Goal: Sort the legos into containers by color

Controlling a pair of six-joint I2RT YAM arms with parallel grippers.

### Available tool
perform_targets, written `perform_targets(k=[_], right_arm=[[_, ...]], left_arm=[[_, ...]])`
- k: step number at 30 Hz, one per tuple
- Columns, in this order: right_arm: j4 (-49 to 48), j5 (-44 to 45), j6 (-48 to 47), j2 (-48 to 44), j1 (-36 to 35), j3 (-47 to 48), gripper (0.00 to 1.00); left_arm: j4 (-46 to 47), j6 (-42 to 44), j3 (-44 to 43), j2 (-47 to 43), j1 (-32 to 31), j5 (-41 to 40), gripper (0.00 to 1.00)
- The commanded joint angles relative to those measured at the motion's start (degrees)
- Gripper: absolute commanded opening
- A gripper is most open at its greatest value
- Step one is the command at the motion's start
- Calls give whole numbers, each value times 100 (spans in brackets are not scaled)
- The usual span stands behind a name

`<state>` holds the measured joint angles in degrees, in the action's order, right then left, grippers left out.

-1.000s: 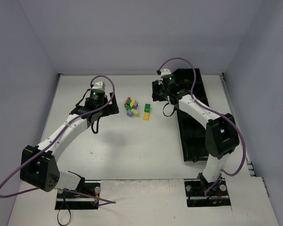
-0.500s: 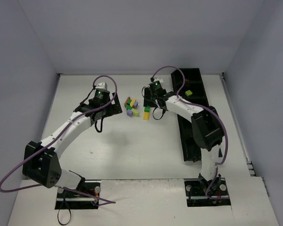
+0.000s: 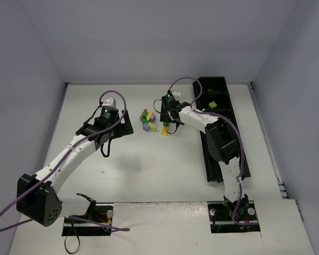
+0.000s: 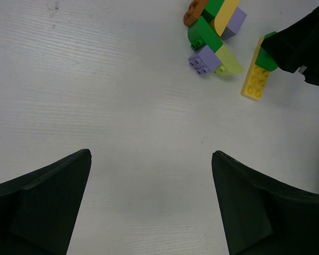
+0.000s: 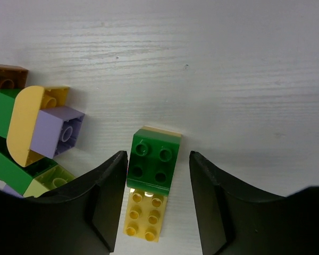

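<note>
A white surface (image 3: 149, 170) with walls on three sides, and two robot arms bolted at its near edge.

The legos (image 3: 148, 120) lie in a small loose cluster toward the far edge, about midway across. The pieces are green, lime, yellow, lilac and orange-brown, and several touch or overlap. Just right of the cluster and a little apart from it, a green brick (image 5: 153, 162) sits on the far end of a yellow plate (image 5: 144, 220).

A long black tray (image 3: 212, 170) runs along the right edge from the far edge toward the near one. One lime brick (image 3: 213, 105) lies in a compartment near its far end. What the other compartments hold cannot be made out.

The right gripper (image 5: 155, 159) reaches in from the tray side and points down over the green brick. Its jaws are partly apart and straddle the brick. The one on the cluster side is at or almost at the brick's side. There is a clear gap on the other side.

The left gripper (image 4: 151, 154) hangs above bare surface just left of the cluster. Its jaws are spread wide with nothing between them.
</note>
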<state>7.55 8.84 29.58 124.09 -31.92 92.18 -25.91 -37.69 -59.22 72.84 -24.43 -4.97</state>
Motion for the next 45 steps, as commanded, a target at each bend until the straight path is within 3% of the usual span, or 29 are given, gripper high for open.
perform_targets(k=[1,4,8,11,18,25,32,37,45], right_arm=[[53,241,118,-17,19,248,45],[53,188,100,-8,19,256,43],[53,197,48,-52,19,239,13],[36,127,-93,-236,19,195,0],[-702,-918,-787,-1659,63,-507,0],[-1352,-2333,-937,-2819,55,-1043,0],[-1862,-2624,-322,-3593,-24,-1483,0],[-2029,-2475,-6,-3743,-112,-1651,0],[-2293,-2405,241,-3814,-130,-1730,0]], left_arm=[[42,69,-28,-252,-1,-100,88],[42,78,7,-288,-1,-74,88],[86,130,42,-349,8,66,88],[183,288,86,-437,-1,207,88],[947,965,279,-727,-1,1348,88],[1685,922,385,-929,-1,2324,88],[2825,237,420,-894,-10,2413,87],[3530,-151,394,-763,-263,2247,76],[3646,-142,139,-271,-791,1738,75]])
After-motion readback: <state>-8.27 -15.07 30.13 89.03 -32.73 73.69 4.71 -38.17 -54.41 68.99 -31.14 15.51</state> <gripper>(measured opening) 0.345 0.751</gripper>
